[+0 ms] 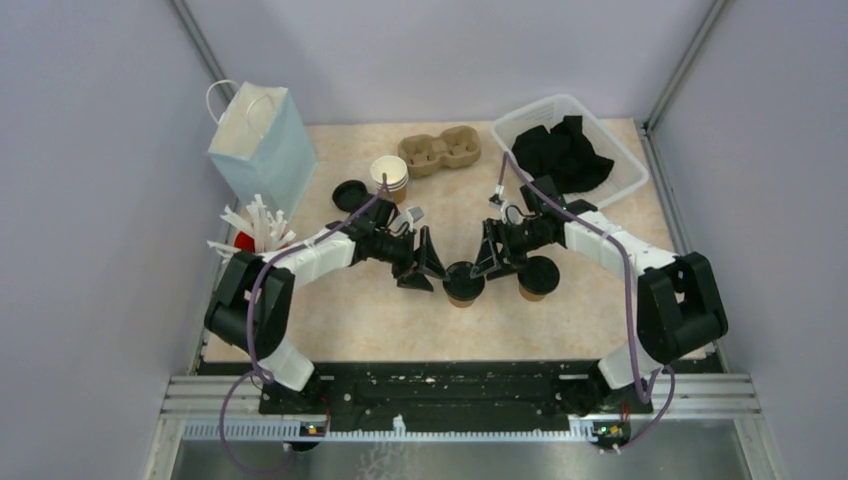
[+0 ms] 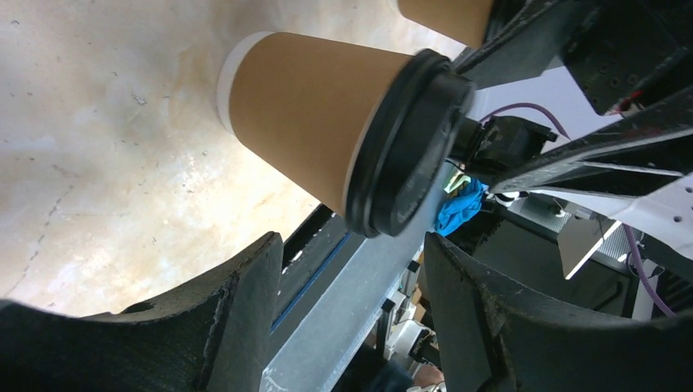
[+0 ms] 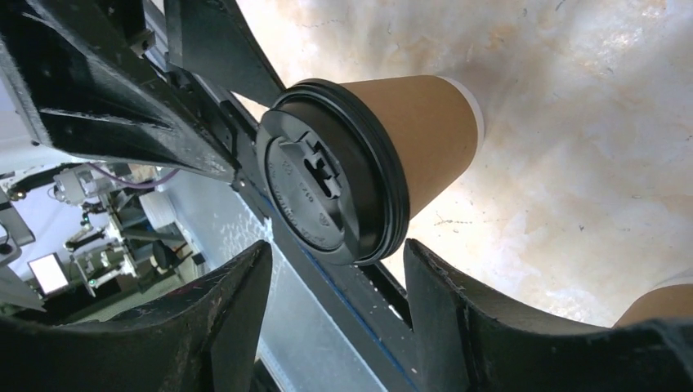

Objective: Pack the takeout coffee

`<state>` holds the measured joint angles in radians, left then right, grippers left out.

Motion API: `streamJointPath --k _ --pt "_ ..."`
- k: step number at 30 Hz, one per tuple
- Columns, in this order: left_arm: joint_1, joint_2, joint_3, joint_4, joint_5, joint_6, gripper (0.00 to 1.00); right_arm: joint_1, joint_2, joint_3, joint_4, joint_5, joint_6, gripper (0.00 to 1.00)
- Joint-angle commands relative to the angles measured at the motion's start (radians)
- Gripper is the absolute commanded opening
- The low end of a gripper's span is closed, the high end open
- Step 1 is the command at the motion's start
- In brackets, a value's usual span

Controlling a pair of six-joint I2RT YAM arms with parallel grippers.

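Two kraft-brown takeout coffee cups with black lids stand mid-table, one in the centre and one to its right. My left gripper is just left of the centre cup and my right gripper is between the two cups. In the left wrist view the centre cup lies beyond the open left gripper, with nothing between the fingers. The right wrist view shows the same cup's lid just past the open right gripper; the other cup peeks in at the lower right.
A pale blue paper bag stands at the back left, with a red cup of white sticks in front of it. A cardboard carrier, stacked open cups, a loose black lid and a clear bin holding black items sit behind.
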<state>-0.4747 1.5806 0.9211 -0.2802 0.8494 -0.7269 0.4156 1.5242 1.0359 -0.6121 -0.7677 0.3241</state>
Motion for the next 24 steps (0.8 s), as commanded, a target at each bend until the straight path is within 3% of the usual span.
streamJointPath --k 1,8,16,18,21,24 --pt "-0.025 0.051 0.032 0.046 0.011 0.04 0.69 -0.014 0.025 0.024 0.007 -0.024 -0.067 0.6" --pt "-0.031 0.083 -0.002 -0.005 -0.085 0.073 0.56 -0.015 0.058 0.0 0.057 -0.005 -0.047 0.51" --pt "-0.033 0.095 -0.026 -0.029 -0.134 0.091 0.52 -0.015 0.077 -0.005 0.071 0.088 -0.014 0.48" --pt "-0.034 0.082 -0.004 -0.042 -0.14 0.091 0.52 -0.016 0.049 0.019 0.052 0.055 -0.022 0.52" --pt "-0.036 0.076 0.022 -0.055 -0.149 0.087 0.52 -0.01 0.009 0.012 0.07 -0.056 -0.026 0.68" --pt "-0.041 0.083 0.02 -0.047 -0.149 0.076 0.52 0.009 0.012 -0.016 0.061 -0.041 -0.059 0.73"
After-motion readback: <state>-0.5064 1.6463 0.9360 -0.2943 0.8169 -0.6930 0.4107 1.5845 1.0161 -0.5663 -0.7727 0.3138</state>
